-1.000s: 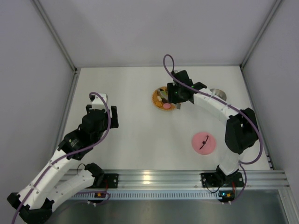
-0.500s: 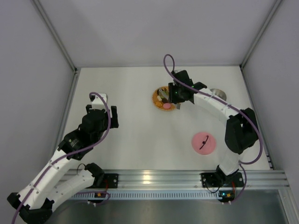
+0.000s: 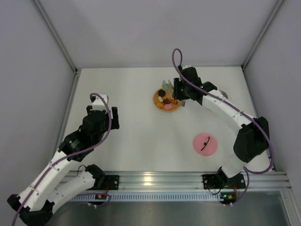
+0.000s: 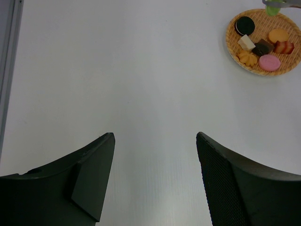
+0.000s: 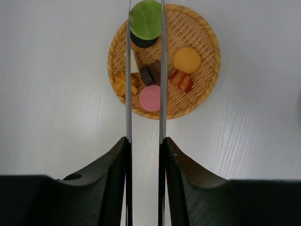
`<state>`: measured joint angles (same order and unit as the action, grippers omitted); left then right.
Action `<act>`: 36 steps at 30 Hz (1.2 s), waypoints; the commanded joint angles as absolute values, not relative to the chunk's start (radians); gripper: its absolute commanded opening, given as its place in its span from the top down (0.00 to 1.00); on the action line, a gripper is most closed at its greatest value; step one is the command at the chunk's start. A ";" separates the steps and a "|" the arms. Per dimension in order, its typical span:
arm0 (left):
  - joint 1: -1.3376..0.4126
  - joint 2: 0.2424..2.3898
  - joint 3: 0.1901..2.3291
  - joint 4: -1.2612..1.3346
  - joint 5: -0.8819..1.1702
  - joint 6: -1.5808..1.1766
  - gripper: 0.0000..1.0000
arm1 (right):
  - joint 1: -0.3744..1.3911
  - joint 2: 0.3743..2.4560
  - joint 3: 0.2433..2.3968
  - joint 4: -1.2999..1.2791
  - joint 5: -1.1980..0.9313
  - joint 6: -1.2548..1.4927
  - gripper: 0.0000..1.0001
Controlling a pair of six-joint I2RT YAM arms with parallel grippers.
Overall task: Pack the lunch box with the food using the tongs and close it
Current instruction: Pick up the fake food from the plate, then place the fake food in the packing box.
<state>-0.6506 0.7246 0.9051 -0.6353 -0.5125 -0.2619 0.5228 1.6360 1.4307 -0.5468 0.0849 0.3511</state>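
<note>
Tongs (image 5: pixel 128 70) pinched a green round (image 5: pixel 146 18) over the woven tray (image 5: pixel 207 84); the lunch box (image 3: pixel 224 94) stood apart.
The right gripper (image 5: pixel 145 141) clamped both arms of the tongs, and their tips held the green round at the tray's 12 o'clock rim, overlapping a dark round (image 5: pixel 143 42) in the wrist view. Other food (image 5: pixel 150 98) lay in the tray: an orange disc at 2 o'clock, a red-brown strip at 3, a pink round at 6, yellow bits at 8, and brown and cream pieces near the centre. From above, the lunch box sat at the tray's 3 o'clock, mostly hidden by the right arm, so I could not tell its contents. The pink lid (image 3: pixel 205 143) lay flat at 4 o'clock. The left gripper (image 4: pixel 155 136) hung with its fingers spread wide and holding nothing, well apart at 8 o'clock.
</note>
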 commanded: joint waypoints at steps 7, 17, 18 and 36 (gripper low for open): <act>-0.650 0.712 0.900 -0.601 -0.511 -0.253 0.25 | 0.436 1.393 1.326 -0.557 0.133 0.350 0.69; -0.649 0.710 0.899 -0.600 -0.506 -0.255 0.25 | 0.192 1.057 1.069 -0.633 0.196 0.359 0.67; -0.649 0.710 0.899 -0.601 -0.503 -0.255 0.25 | 0.181 1.042 1.052 -0.644 0.219 0.356 0.67; -0.649 0.715 0.899 -0.601 -0.511 -0.255 0.25 | 0.112 1.063 0.973 -0.614 0.305 0.350 0.65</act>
